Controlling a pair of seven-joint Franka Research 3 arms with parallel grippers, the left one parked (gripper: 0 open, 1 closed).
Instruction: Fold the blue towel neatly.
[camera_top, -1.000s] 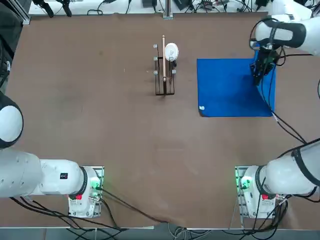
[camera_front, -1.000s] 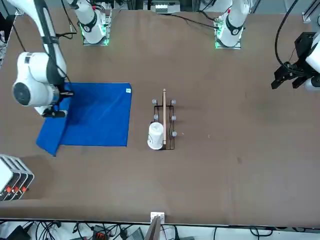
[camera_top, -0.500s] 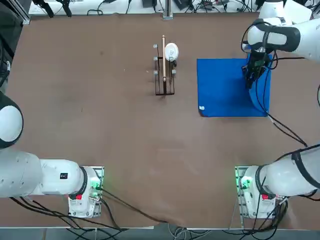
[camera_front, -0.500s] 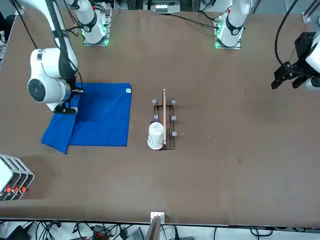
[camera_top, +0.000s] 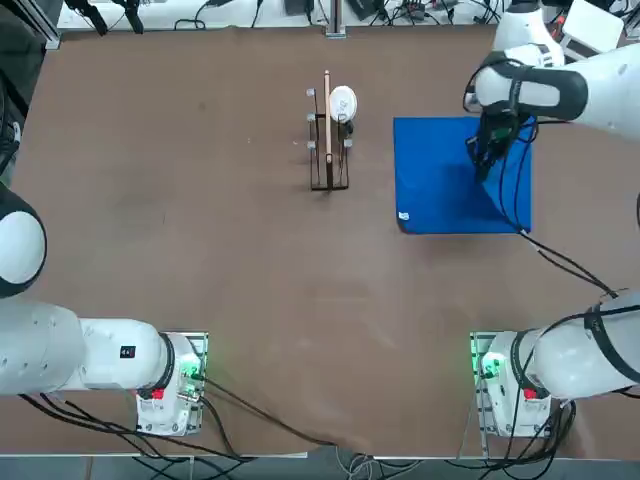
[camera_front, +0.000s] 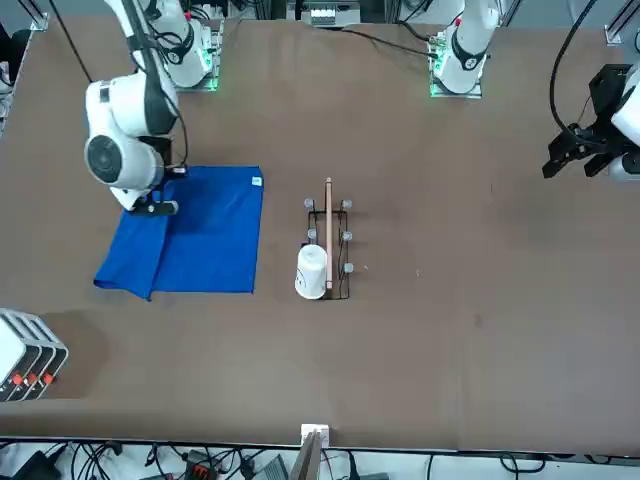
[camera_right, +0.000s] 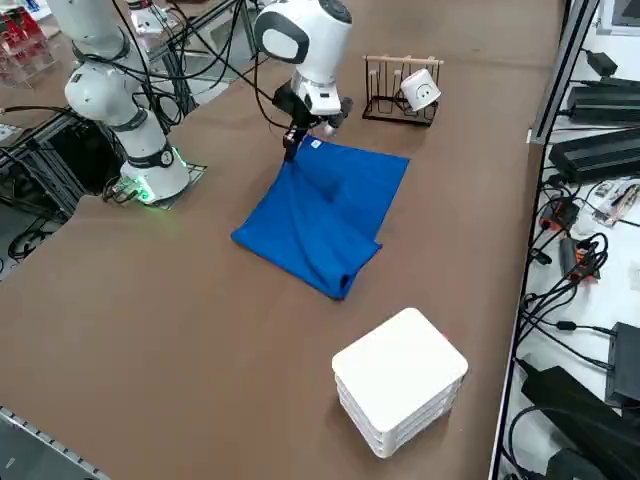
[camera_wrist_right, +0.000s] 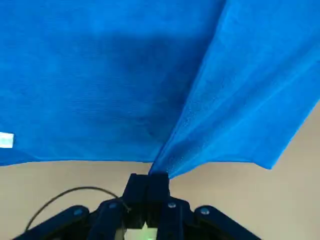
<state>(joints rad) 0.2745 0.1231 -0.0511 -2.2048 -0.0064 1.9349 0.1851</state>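
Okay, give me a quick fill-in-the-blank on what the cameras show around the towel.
The right hand is closed on the edge of the ____ towel. The small tag at the towel's corner is ____. Beyond the towel stands a small rack with a white ____ on it. The stack of trays is ____ in colour.
Missing words: blue; white; cup; white

Bare tabletop (camera_top: 250, 290) separates the wire rack (camera_top: 329, 150) from the towel (camera_top: 450, 180).

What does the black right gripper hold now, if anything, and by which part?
The black right gripper is shut on the rectangular blue cloth towel, at the near end of its folded-over edge.
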